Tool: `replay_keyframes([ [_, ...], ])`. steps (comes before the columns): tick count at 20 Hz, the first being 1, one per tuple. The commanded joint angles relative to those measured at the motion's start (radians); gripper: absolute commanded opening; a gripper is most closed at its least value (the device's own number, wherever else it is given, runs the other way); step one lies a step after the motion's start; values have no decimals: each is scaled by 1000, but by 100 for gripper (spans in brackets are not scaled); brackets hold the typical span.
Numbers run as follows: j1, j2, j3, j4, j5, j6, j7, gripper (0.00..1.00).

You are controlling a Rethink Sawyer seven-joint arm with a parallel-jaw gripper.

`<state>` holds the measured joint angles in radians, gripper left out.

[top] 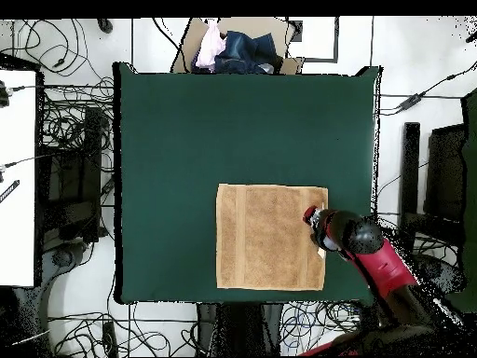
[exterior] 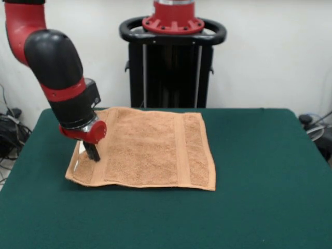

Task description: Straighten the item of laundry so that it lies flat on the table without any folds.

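Towel [exterior: 150, 150] lay nearly flat on the worktop [exterior: 259, 197] near its robot-side edge, gripper [exterior: 92, 153] down on one end by the white label; jaws' state unreadable; lifting while gripping could drag a fold back.

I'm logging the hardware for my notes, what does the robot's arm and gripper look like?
The arm is glossy red with a bulbous black joint shell, a red ring round the black wrist, a silver collar and a red flange. The small gripper below is black.
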<state>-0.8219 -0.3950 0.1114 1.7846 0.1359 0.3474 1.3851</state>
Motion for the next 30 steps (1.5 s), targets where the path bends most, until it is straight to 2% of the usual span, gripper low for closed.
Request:
replay_keyframes([
  [1, 35, -6, -52, -140, -20, 35, 121, 0],
  [9, 117, -221, -101, -11, 39, 266, 254, 0],
  [13, 133, -268, -116, 9, 55, 313, 269, 0],
  [15, 118, -237, -98, 5, 58, 265, 253, 0],
  [18, 87, -139, -69, -29, 52, 147, 226, 0],
  [23, 79, -14, -43, -80, 50, -16, 239, 0],
  [26, 57, 20, -17, -68, 40, -98, 233, 0],
  [30, 37, 32, -1, -51, 33, -138, 217, 0],
])
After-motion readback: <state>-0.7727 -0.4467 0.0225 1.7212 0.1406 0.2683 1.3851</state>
